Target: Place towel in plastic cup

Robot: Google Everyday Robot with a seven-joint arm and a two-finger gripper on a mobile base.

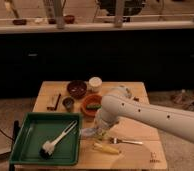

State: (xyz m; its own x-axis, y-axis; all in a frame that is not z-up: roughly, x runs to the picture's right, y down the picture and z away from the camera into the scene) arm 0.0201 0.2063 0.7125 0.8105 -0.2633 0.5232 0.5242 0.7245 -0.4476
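Note:
A pale crumpled towel (89,133) shows against the wooden table (135,90), right beside the green tray's right edge. My gripper (97,126) is at the end of the white arm (150,116), which reaches in from the right. It is right at the towel, and the wrist mostly hides it. A white plastic cup (95,83) stands upright at the back of the table, well behind the gripper. I cannot tell whether the towel is held.
A green tray (30,131) at the front left holds a dish brush (56,142). A dark bowl (77,89), a small dark cup (68,103) and an orange bowl (91,105) with something green stand mid-table. A yellow object (106,148) and a fork (124,141) lie near the front.

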